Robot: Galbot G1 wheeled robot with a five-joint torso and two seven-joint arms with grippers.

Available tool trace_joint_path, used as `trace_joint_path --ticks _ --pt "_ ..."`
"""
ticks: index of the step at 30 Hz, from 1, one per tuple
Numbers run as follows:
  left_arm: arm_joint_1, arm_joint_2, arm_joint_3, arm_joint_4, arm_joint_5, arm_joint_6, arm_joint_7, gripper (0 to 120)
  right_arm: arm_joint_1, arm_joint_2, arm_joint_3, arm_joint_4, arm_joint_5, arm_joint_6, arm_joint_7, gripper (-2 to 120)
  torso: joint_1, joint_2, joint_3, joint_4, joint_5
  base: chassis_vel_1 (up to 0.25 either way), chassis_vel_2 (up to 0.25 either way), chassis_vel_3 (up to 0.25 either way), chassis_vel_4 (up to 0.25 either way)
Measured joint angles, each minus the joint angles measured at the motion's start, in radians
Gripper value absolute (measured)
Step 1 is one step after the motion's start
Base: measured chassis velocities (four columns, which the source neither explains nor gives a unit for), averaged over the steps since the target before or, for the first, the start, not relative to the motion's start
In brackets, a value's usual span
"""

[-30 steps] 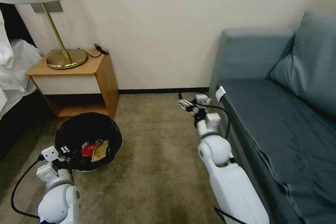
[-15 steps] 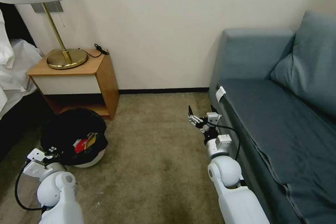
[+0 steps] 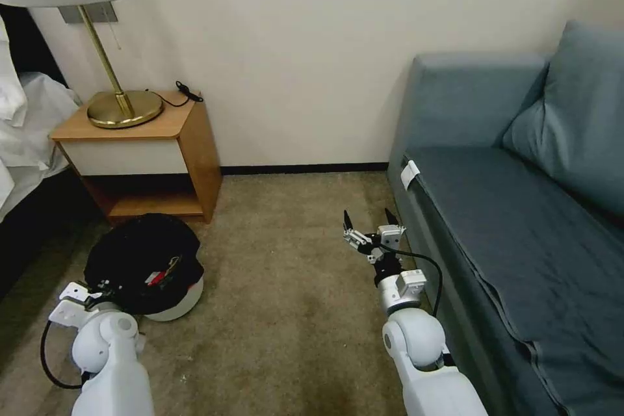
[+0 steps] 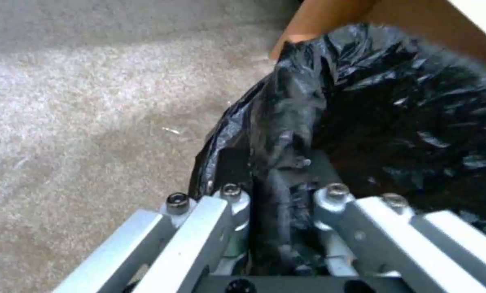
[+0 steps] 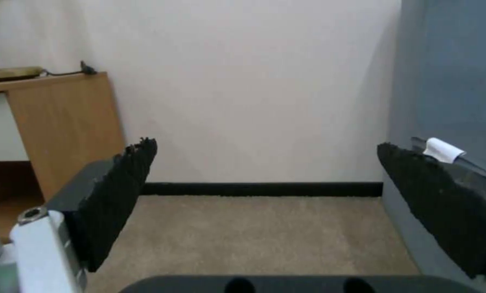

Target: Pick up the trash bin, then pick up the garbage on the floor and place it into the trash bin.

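The trash bin [image 3: 144,260], white with a crinkled black bag over its rim, stands upright on the carpet in front of the nightstand, its white base [image 3: 184,299] showing. My left gripper [image 3: 97,287] is shut on the bin's near rim. The left wrist view shows its fingers [image 4: 229,193] clamping a fold of the black bag [image 4: 286,122]. Garbage lies inside the bin: a red-and-white carton [image 3: 155,277] and a tan scrap [image 3: 173,263]. My right gripper [image 3: 368,221] hovers open over the carpet beside the sofa, its black pads [image 5: 118,191] wide apart with nothing between them.
A wooden nightstand [image 3: 188,143] with a brass lamp [image 3: 123,107] stands at the back left, with a bed [image 3: 26,136] beside it. A blue-grey sofa [image 3: 520,208] runs along the right. Open carpet [image 3: 286,286] lies between bin and sofa.
My left arm has moved down and to the left, taking the bin with it and setting it upright. The right gripper has pulled back and turned, its fingers still spread.
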State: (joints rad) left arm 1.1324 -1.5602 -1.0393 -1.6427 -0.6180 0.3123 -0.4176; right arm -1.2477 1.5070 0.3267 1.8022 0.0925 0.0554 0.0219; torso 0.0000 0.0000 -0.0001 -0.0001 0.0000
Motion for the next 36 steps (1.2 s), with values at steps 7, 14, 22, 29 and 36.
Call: trace_joint_path --ticks 7,14,22,29,36 --pt "0.008 0.007 -0.002 -0.012 -0.024 0.001 0.003 36 -0.013 0.007 -0.004 -0.001 -0.014 0.006 -0.001 100 0.0 0.0 0.0 0.0 0.0 0.0 0.0 0.0 0.0" --pt "0.059 0.031 -0.013 -0.085 -0.027 -0.001 0.025 69 -0.012 0.015 -0.024 -0.009 -0.053 0.015 0.017 100 0.0 0.0 0.0 0.0001 -0.0001 0.0 0.0 0.0 0.0" --pt "0.11 0.044 -0.016 -0.156 0.047 -0.021 0.115 88 0.008 0.02 -0.02 -0.027 -0.068 0.038 0.033 100 0.0 0.0 0.0 0.0002 -0.0001 0.0 0.0 0.0 0.0" --pt "0.17 0.092 0.029 -0.251 0.165 -0.091 0.516 99 -0.027 0.054 0.016 -0.03 -0.101 0.085 0.036 100 0.0 0.0 0.0 0.0 0.0 0.0 0.0 0.0 0.0" --pt "0.192 0.078 0.119 -0.306 0.261 -0.119 0.738 98 -0.071 0.088 0.022 -0.008 -0.121 0.104 0.042 100 0.0 0.0 0.0 -0.0001 0.0001 0.0 0.0 0.0 0.0"
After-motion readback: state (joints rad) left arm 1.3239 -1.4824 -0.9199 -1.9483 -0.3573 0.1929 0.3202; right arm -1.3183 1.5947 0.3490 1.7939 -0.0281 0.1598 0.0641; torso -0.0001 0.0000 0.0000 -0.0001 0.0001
